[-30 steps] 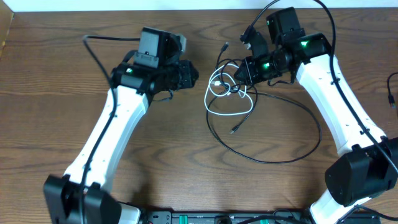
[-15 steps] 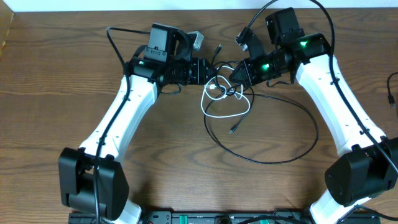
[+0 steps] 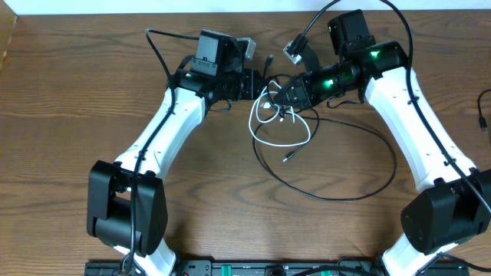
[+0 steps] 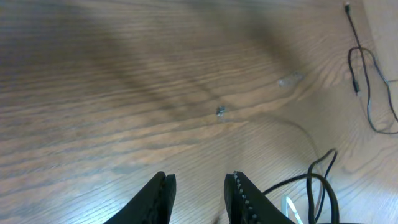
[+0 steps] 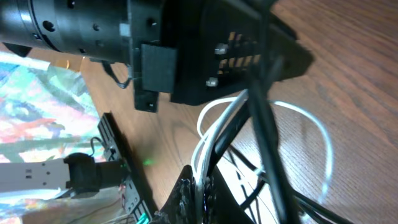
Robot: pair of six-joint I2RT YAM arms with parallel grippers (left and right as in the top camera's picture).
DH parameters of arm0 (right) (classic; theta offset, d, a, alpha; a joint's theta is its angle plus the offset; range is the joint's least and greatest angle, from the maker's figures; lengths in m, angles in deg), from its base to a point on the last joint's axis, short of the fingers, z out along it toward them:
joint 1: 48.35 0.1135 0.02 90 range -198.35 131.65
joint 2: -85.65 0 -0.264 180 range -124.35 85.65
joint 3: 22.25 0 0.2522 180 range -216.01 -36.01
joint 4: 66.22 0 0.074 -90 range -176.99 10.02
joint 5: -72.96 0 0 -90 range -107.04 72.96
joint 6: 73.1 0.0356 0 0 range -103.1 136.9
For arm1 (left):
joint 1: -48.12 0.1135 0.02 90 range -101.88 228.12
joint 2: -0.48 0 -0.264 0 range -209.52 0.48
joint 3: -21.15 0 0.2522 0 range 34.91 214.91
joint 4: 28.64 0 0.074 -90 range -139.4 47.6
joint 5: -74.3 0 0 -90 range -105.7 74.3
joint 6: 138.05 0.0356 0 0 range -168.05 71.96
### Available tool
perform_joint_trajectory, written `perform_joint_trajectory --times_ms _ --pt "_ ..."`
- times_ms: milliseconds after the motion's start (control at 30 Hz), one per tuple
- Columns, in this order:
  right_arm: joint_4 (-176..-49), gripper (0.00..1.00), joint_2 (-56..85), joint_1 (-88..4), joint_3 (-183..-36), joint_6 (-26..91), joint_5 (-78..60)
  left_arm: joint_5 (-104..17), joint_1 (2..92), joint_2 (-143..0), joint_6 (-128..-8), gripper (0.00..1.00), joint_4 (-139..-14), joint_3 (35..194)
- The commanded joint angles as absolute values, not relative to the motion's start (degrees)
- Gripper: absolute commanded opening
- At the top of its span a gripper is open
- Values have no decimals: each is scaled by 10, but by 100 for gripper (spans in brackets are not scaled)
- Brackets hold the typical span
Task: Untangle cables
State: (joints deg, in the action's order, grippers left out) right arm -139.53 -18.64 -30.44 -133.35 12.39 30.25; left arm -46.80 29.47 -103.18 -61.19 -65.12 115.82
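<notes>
- left tool [image 4: 199, 179]: jaws apart, nothing between them
- right tool [image 5: 196, 190]: closed on the white cable [image 3: 280, 143] (the black cable [image 3: 337, 198] crosses there)
- both hang tangled from the right tool, between the tools

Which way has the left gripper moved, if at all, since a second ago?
Yes. In the overhead view the left gripper shifted right along the table's far edge, closing the gap to the white cable held by the right gripper.

Dark wood-grain table [image 3: 54, 115]; white strip [image 3: 115, 6] along far edge.
</notes>
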Motion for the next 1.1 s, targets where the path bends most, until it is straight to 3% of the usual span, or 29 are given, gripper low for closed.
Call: perform_joint_trajectory --times_ms 0,133,367,533,600,1067 --pt "-1396 1 -185 -304 -1335 104 334 -476 284 -1035 -631 38 -646 1165" --pt "-1396 1 -185 -312 -1335 104 324 -543 314 -1035 -589 50 -649 1165" --pt "-1396 1 -185 -314 -1335 104 324 -707 361 -1035 -521 55 -647 1165" --pt "-1396 1 -185 -316 -1335 104 321 -708 379 -1035 -501 56 -665 1164" --pt "-1396 1 -185 -316 -1335 117 295 -720 392 -1035 -498 62 -663 1164" --pt "-1394 1 -185 -316 -1335 130 272 -920 398 -1037 -410 63 -707 1163"
